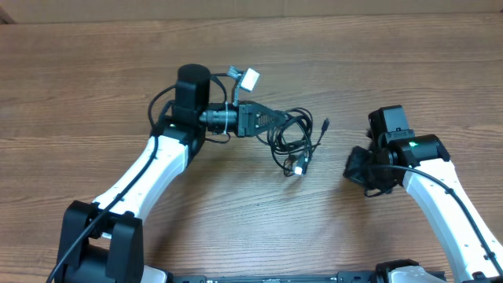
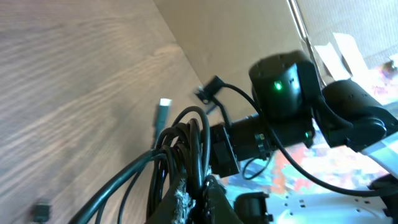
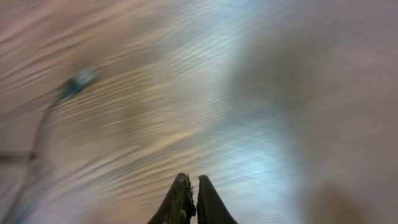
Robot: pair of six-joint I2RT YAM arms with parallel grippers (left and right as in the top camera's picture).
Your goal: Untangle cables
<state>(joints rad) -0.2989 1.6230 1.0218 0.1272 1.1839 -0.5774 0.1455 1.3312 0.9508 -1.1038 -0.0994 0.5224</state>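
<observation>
1. The wooden counter point(image 1: 94, 71) carries both arms; the cables are held above it.
2. The left arm point(image 1: 157, 161) reaches from the near left corner toward the centre of the counter. The left jaws are closed on the cables point(image 1: 292, 135) at the bundle's left edge. In the left wrist view, several black strands point(image 2: 186, 134) pass between the two jaw tips at the bottom of the frame.
3. The right arm point(image 1: 440, 189) reaches in from the near right corner. A green indicator light point(image 1: 411, 144) is lit on its wrist. The right jaws are closed with nothing between them. In the right wrist view they hang over bare, blurred wood. They stand apart from the bundle, on its right.
4. The cables hang from the left jaws above the centre of the counter as a loose tangle of overlapping loops, between the two arms.
5. A silver plug point(image 1: 299, 167) hangs at the near edge of the tangle, above the wood.
6. A small black plug point(image 1: 324, 123) sticks out from the right side of the tangle.
7. At the left of the right wrist view there is a blurred cord end point(image 3: 78, 81). Its type cannot be determined.
</observation>
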